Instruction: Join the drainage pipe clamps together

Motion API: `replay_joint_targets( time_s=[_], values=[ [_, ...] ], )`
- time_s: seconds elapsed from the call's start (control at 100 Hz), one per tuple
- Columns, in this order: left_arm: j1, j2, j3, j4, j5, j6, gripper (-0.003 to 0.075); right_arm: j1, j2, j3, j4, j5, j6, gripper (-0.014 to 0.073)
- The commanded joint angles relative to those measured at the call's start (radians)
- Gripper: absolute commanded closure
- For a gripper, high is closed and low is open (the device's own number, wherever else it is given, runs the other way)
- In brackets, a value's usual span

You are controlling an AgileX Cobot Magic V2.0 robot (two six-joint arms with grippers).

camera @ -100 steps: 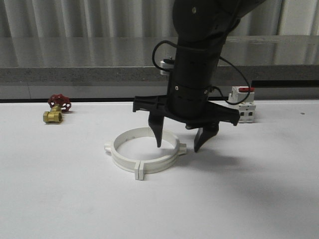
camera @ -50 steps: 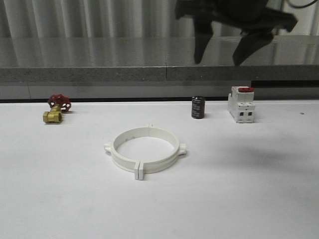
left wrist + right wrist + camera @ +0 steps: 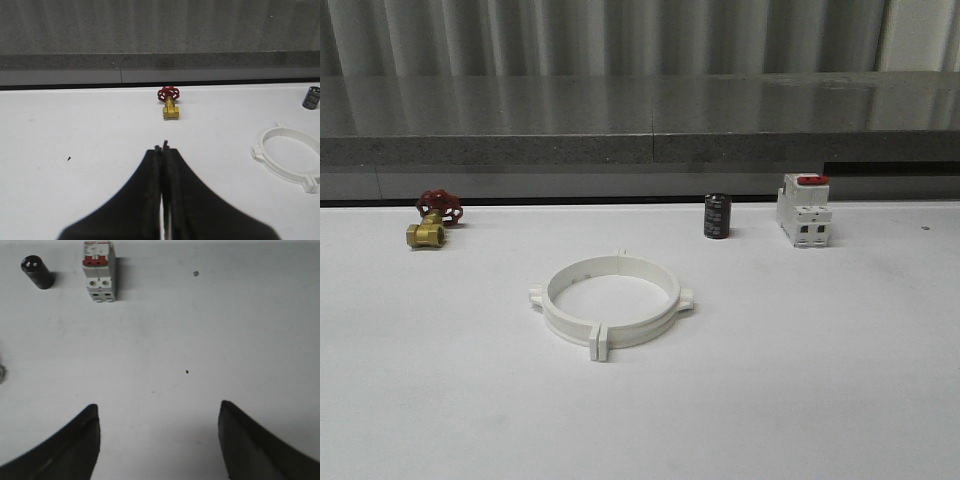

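Front view, joined drainage pipe clamps [image 3: 611, 303] on table, left tool [image 3: 163, 150] pressed closed, right tool [image 3: 159, 415] spread wide

Drainage pipe clamps [image 3: 610, 303] are plain white on a white table [image 3: 800, 380]. The valve [image 3: 432, 220] is brass with a red handwheel, the little cylinder [image 3: 717, 216] black, the breaker [image 3: 804, 210] white (red switch on top). Both grippers black.
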Motion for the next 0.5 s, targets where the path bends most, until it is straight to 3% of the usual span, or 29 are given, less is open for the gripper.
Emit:
replay_joint_targets(
  time_s=[0.0, 0.32, 0.39, 0.49],
  values=[
    [-0.007, 0.010, -0.027, -0.016, -0.075, 0.000, 0.0740, -0.019, -0.120, 0.026, -0.016, -0.033, -0.021, 0.0085],
    [-0.007, 0.010, -0.027, -0.016, -0.075, 0.000, 0.0740, -0.018, -0.460, 0.192, -0.014, 0.099, -0.046, 0.0109],
    [-0.007, 0.010, -0.027, -0.016, -0.075, 0.000, 0.0740, -0.018, -0.514, 0.219, -0.014, 0.120, -0.059, 0.0179],
    [-0.007, 0.010, -0.027, -0.016, -0.075, 0.000, 0.0740, -0.018, -0.579, 0.250, -0.014, 0.122, -0.061, 0.0356]
  ],
)
